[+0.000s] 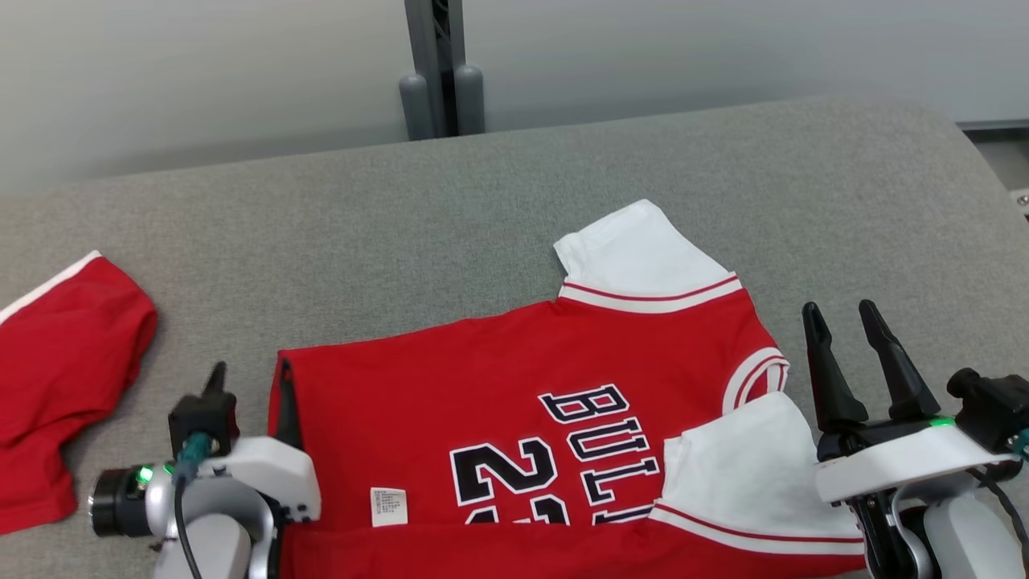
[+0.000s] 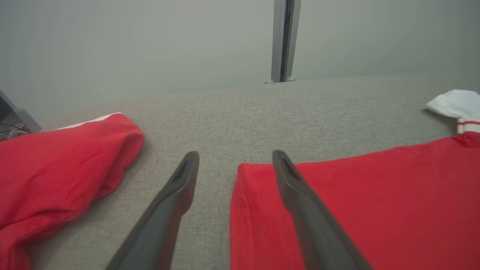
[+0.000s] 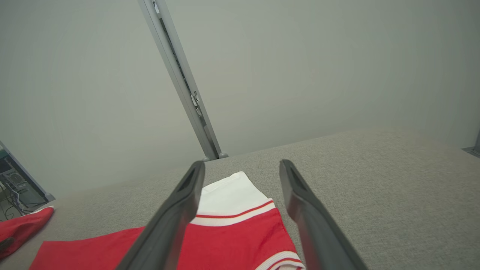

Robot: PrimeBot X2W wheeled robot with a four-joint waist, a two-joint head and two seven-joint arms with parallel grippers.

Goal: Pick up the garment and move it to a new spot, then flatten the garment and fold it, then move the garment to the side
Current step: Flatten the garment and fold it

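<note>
The garment, a red jersey [image 1: 514, 386] with white sleeves and black lettering, lies spread sideways on the grey table [image 1: 402, 217], hem at the left, collar at the right. Its far white sleeve [image 1: 635, 257] sticks out; the near sleeve [image 1: 739, 466] lies over the body. My left gripper [image 1: 215, 382] is open beside the hem corner; in the left wrist view the left gripper [image 2: 235, 155] straddles the jersey [image 2: 375, 195] edge, one finger above the cloth. My right gripper [image 1: 840, 310] is open, empty, just right of the collar; in the right wrist view the right gripper [image 3: 242, 165] hovers over bare table.
A second red garment [image 1: 56, 378] with white trim lies bunched at the table's left edge, also seen as the second red garment [image 2: 56, 165] left of my fingers. A grey post [image 1: 440, 64] stands behind the table against the wall. The table's right edge curves off near my right arm.
</note>
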